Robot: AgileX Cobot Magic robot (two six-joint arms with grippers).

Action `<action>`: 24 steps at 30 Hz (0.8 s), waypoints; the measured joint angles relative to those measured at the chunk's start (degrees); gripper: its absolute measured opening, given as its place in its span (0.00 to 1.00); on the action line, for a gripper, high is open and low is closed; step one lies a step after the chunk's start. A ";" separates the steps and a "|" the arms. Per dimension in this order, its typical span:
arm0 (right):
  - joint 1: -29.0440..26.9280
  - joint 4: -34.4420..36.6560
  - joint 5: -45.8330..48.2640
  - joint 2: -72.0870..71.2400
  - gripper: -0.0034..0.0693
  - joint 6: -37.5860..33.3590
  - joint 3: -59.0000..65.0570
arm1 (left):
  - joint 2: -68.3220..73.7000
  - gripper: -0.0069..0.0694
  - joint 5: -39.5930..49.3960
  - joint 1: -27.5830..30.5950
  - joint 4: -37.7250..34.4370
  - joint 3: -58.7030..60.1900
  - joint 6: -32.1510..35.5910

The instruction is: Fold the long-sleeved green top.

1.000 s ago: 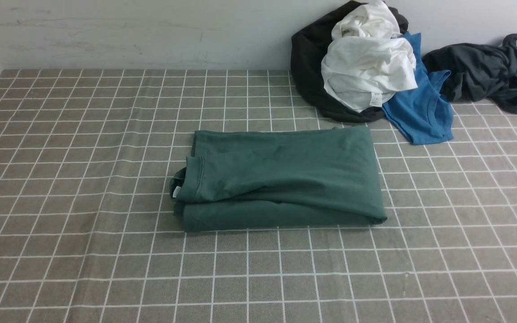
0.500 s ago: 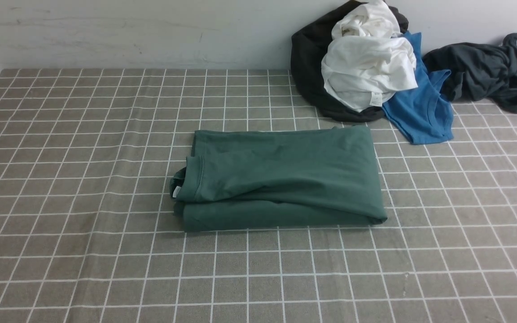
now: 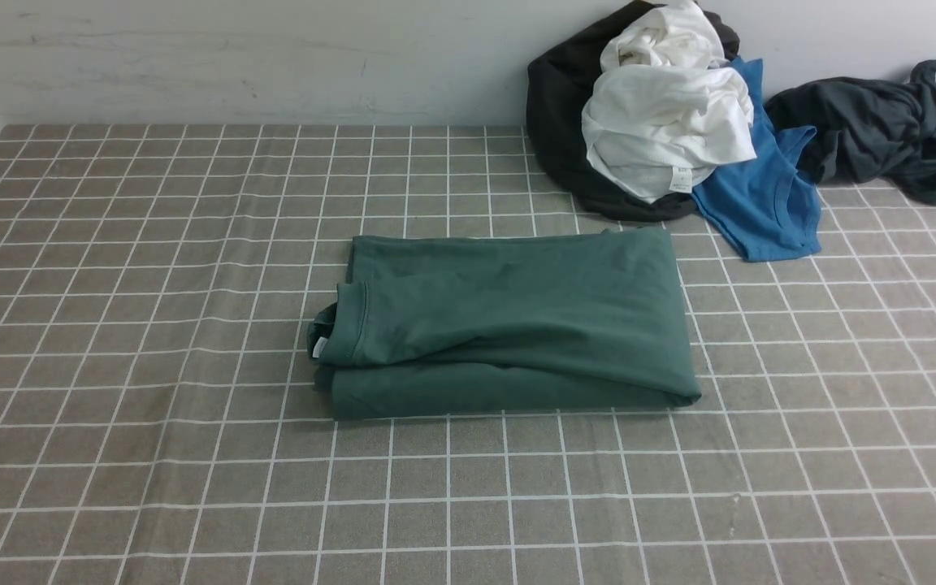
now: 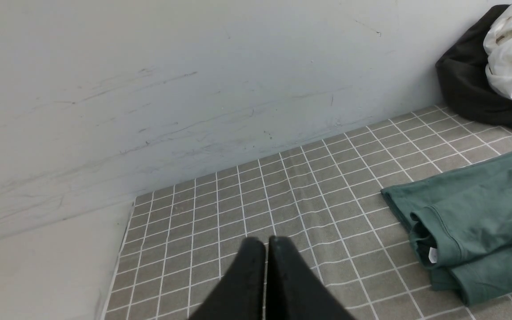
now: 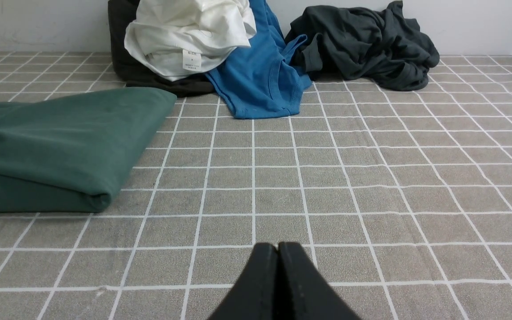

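Note:
The green long-sleeved top point(image 3: 509, 325) lies folded into a compact rectangle at the middle of the checked table, its ribbed neck and white label at its left end. It shows also in the left wrist view point(image 4: 478, 222) and the right wrist view point(image 5: 56, 142). Neither arm appears in the front view. My left gripper point(image 4: 267, 242) is shut with nothing in it, hanging over bare cloth to the left of the top. Low over the table to the right of the top, my right gripper point(image 5: 278, 247) is shut and holds nothing too.
A heap of a black garment point(image 3: 557, 106) and white clothes point(image 3: 667, 122) sits at the back right against the wall, with a bright blue shirt point(image 3: 760, 203) and a dark grey garment point(image 3: 882, 130) beside it. A grey checked cloth point(image 3: 151, 325) covers the table.

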 joint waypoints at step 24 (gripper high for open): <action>0.00 0.18 0.07 0.00 0.03 0.00 -0.05 | -15.38 0.08 -40.55 5.67 -23.32 39.36 11.16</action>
